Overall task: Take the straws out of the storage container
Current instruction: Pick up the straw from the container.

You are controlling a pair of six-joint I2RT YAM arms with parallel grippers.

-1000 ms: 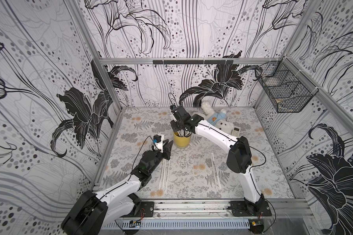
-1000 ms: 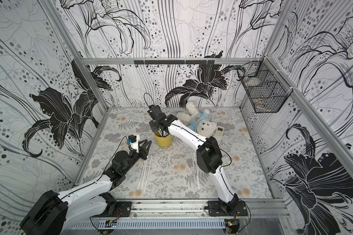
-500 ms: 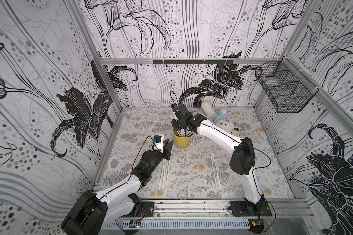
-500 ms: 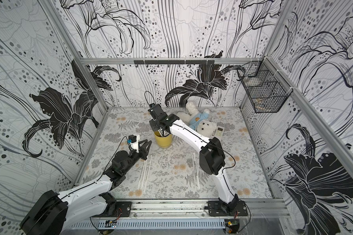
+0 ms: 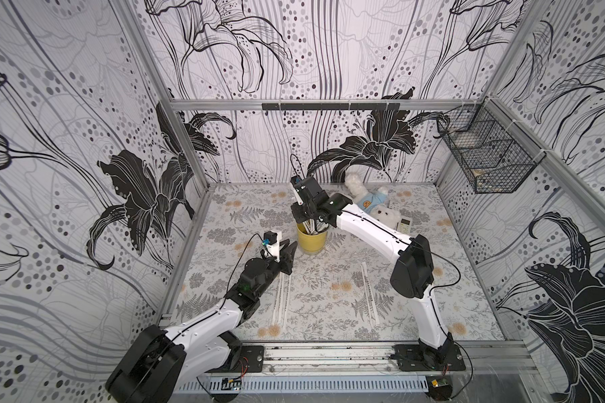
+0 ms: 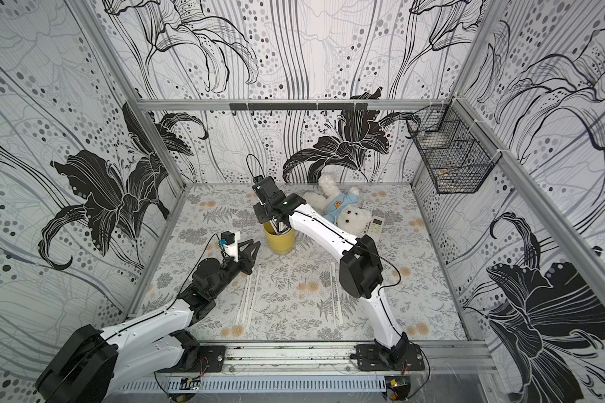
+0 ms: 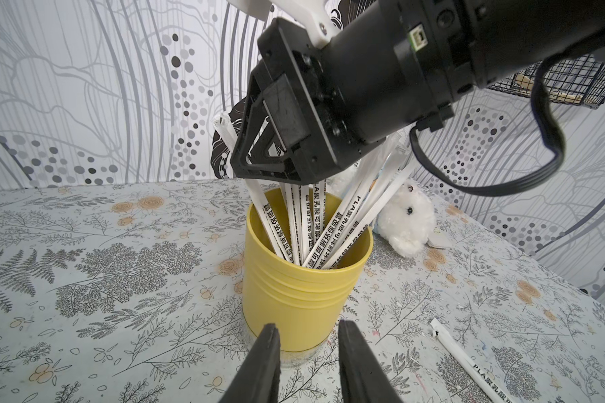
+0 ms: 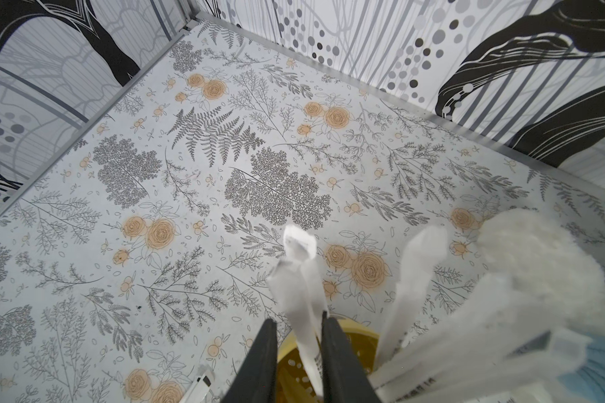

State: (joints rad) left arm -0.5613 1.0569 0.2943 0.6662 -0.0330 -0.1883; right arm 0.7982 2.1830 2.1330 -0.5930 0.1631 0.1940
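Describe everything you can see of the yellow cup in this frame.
The yellow cup is a mustard cylinder, smooth and plastic-looking, with shallow ridges ringing it below the rim. It stands upright and open-topped on the floral table, near the teddy. White printed straws lean fanned inside it. The right gripper hangs over its mouth, jaws closing on straw tops. The open left gripper hangs beside the cup; contact is unclear.

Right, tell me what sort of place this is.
Probably a robot test booth: two arms bolted to a metal rail, patterned wall panels in an aluminium frame, and props like a teddy and yellow cup.
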